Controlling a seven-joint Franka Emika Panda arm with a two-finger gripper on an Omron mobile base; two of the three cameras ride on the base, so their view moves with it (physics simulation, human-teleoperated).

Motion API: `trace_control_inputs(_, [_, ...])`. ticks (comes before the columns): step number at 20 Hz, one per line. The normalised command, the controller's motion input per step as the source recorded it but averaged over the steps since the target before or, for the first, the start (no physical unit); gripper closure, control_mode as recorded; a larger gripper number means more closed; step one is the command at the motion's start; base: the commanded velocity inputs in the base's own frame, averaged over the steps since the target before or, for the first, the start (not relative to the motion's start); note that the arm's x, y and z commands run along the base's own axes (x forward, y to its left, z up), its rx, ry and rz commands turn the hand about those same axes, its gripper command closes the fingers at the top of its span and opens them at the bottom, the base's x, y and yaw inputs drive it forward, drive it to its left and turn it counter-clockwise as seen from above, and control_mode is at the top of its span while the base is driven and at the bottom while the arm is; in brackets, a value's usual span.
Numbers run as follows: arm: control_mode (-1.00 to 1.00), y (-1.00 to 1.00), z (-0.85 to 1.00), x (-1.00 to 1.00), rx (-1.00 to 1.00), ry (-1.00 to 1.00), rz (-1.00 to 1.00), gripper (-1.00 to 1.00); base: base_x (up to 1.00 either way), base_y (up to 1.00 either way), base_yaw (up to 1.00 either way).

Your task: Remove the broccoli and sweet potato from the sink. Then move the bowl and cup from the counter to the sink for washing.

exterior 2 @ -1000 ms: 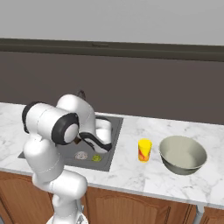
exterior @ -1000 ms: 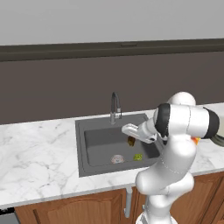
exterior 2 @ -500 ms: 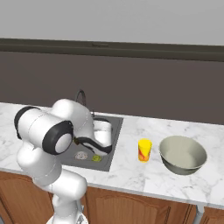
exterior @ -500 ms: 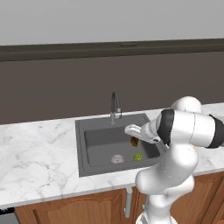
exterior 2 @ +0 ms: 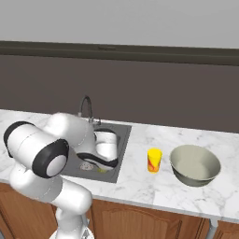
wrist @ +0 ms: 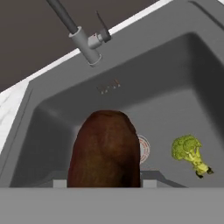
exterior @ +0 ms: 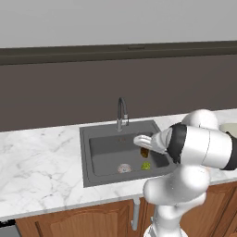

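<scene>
I have the sweet potato clamped in my gripper and hanging above the sink floor, the broccoli lying beside the drain, while cup and bowl stand on the counter.

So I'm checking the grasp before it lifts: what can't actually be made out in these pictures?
- Hand view: the inner faces of the gripper's fingertips are hidden behind the sweet potato, which also covers part of the drain.
- Left base view: the bowl is cut off by the right edge and the arm.
- Right base view: the arm covers most of the sink; the broccoli is a tiny sliver there.
- Left base view: the gripper is too small to see the contact.
</scene>
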Motion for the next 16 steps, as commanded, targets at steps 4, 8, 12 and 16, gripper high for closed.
trace_control_inputs(4, [-1.00, 0.00, 0.33, -0.13, 0.00, 0.11, 0.00, 1.00, 0.00, 0.00, 0.00])
trace_control_inputs(8, [-1.00, 0.01, 0.39, -0.07, 0.00, 0.16, 0.00, 1.00, 0.00, 0.00, 0.00])
trace_control_inputs(12, [-1.00, 0.05, 0.47, -0.02, 0.00, 0.16, 0.00, 1.00, 0.00, 0.00, 0.00])
trace_control_inputs(16, [-1.00, 0.08, 0.45, -0.04, 0.00, 0.07, 0.00, 1.00, 0.00, 0.00, 0.00])
